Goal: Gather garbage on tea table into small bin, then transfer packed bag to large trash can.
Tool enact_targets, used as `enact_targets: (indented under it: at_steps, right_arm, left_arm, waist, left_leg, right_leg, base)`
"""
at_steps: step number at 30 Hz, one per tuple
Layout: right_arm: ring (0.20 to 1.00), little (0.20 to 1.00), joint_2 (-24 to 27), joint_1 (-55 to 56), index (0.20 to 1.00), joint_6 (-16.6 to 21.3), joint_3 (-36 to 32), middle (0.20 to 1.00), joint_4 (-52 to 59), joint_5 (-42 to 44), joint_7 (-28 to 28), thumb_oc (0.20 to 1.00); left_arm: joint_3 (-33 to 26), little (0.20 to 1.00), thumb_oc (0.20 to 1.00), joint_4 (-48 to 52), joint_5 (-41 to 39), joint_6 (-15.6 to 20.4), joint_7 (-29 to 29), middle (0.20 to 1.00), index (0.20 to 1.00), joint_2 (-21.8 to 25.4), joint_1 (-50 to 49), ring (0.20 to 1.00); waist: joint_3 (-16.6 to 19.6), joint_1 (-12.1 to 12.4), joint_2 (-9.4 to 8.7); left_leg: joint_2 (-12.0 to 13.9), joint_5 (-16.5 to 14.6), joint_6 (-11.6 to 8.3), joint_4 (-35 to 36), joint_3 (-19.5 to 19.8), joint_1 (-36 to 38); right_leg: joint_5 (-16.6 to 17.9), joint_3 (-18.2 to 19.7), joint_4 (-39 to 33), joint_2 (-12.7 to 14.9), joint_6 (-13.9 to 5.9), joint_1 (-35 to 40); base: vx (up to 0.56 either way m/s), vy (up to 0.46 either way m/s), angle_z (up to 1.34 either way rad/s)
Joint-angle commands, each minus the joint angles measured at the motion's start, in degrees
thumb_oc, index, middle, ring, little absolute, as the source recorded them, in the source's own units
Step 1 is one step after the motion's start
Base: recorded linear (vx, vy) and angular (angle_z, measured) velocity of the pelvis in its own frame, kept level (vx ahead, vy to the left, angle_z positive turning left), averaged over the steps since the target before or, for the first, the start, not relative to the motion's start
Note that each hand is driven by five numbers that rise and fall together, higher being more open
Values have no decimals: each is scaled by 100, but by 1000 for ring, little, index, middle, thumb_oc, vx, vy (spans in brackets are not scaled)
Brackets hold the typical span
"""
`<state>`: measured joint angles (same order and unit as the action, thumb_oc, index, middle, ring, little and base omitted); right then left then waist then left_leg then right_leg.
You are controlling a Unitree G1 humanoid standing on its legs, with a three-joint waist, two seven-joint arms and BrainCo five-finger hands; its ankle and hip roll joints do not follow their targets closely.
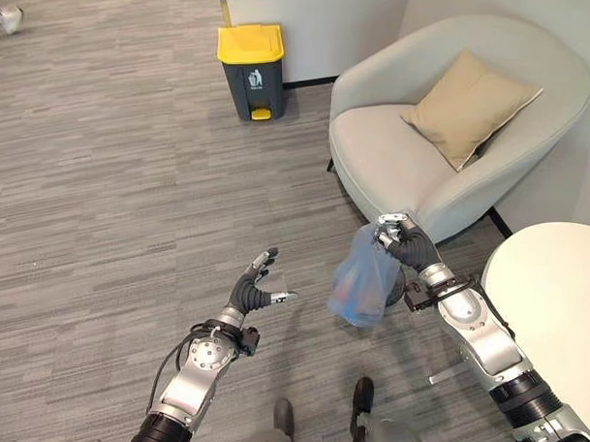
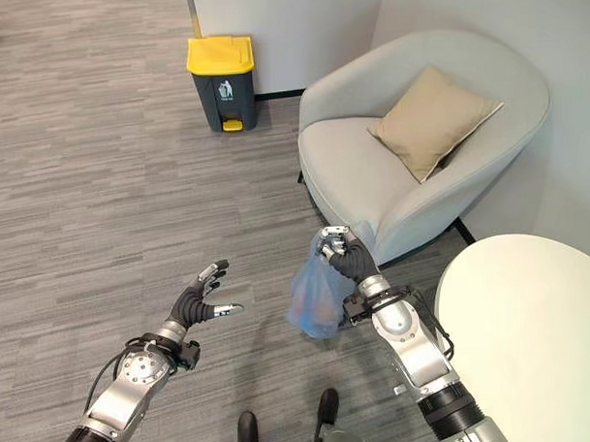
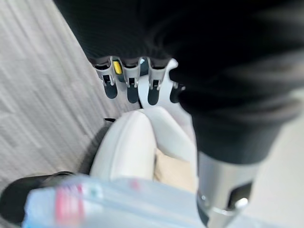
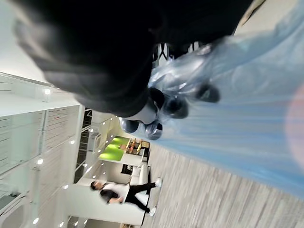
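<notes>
- One translucent blue plastic bag point(image 1: 363, 280), holding reddish and orange items I cannot make out, hangs above the floor from my right hand point(image 1: 400, 239), whose fingers are curled tight round its gathered neck.
- My left hand point(image 1: 255, 288) is empty, fingers spread, well apart from the bag.
- One dark grey pedal bin with a yellow lid point(image 1: 252, 71) stands by the wall, lid down.
- Open grey wood-grain floor point(image 1: 110, 189) lies between us.
- One pale grey armchair point(image 1: 438, 138) with one tan cushion point(image 1: 468, 106) is near my right hand; a round white table point(image 1: 555, 299) is cut off.

- On the dark front of the yellow-lidded trash can point(image 1: 251, 71), far ahead of my left hand point(image 1: 251, 292), I see a small white litter-disposal pictogram with a line of print beneath, too small to read.
- No other readable text.
</notes>
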<state>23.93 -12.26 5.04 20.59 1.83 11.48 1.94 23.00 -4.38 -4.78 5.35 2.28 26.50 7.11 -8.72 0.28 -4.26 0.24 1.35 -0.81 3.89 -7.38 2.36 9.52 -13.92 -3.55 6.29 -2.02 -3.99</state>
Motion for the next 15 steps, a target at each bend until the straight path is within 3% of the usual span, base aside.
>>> enact_targets:
  at_steps: [1,15]
  right_arm:
    - [200,200,-219,-418,200,508,12,200,315,257,-110,200]
    - [200,200,-1068,-1758,200,522,1039,200,414,709,35,200]
  left_arm:
    - [-32,1000,1000,-351,573,400,92,1000,1000,-159,92,1000]
    - [555,1000,1000,-955,1214,133,777,1000,1000,-667,752,1000]
  waist:
    - [315,-84,-64]
    - [515,7,-165]
  left_leg:
    - [95,-476,-142,-359,11,-346]
    - [104,-463,-104,-62,-38,75]
  right_leg:
    - [-1239,265,303,-174,-390,369]
    - [-1199,393,167,-220,-400,630]
  base:
    - [61,42,-27]
    - [15,8,-5]
